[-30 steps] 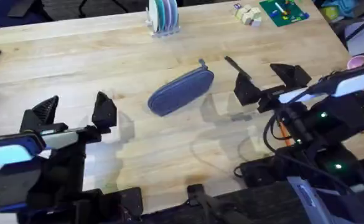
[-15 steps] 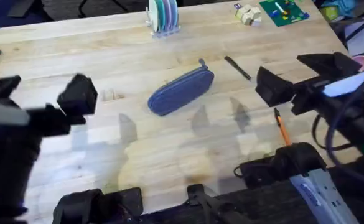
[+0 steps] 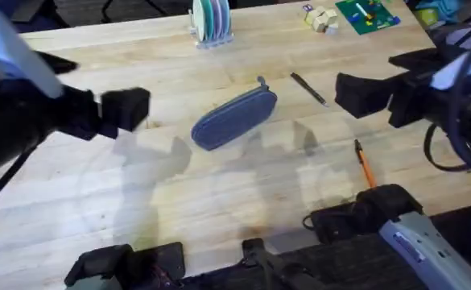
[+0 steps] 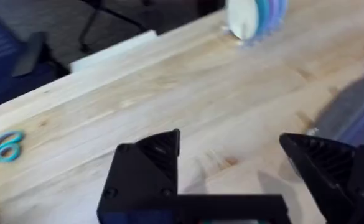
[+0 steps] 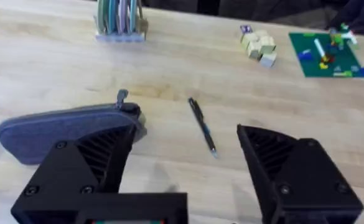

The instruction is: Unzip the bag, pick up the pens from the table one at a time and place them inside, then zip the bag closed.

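Note:
The blue-grey bag lies slanted mid-table with its zipper shut and the pull at its far right end. A thin dark pen lies just right of that end. An orange pen with a black end rests nearer the front right. My left gripper hovers open to the left of the bag, holding nothing. In the left wrist view its gripper points at bare wood, with the bag off to one side. My right gripper hangs open right of the dark pen, clear of the bag.
A rack of coloured discs stands at the table's far edge. Wooden blocks and a green plate with bricks sit far right. Teal scissors lie at the far left. Bare wood surrounds the bag on the table.
Both arms have risen toward the camera. The left gripper moved up and toward the table's far side. The right gripper shifted right and away, uncovering the orange pen.

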Tool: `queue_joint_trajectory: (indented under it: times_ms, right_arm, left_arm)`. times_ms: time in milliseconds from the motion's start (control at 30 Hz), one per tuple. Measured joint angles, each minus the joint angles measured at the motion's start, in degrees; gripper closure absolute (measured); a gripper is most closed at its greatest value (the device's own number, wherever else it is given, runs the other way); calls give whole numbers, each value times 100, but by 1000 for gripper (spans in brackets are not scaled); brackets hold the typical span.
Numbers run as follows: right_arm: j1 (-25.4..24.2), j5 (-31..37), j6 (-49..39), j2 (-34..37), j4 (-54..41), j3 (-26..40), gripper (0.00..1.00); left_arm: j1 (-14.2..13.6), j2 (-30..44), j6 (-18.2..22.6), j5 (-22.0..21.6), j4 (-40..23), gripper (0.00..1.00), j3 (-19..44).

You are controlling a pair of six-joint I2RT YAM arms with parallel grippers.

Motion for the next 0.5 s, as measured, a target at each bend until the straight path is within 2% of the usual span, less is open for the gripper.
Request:
queue_joint_trajectory:
  times_ms: [167,333,500]
  right_arm:
    - [0,0,-2,175,-13,0,3]
    - [0,0,-6,175,-14,0,3]
    - [0,0,-34,175,-14,0,3]
  left_arm:
    - [0,550,1110,1046,-482,8,22]
    - [0,892,2510,2100,-1049,8,22]
    - [-23,1102,3508,2724,-1263,8,22]
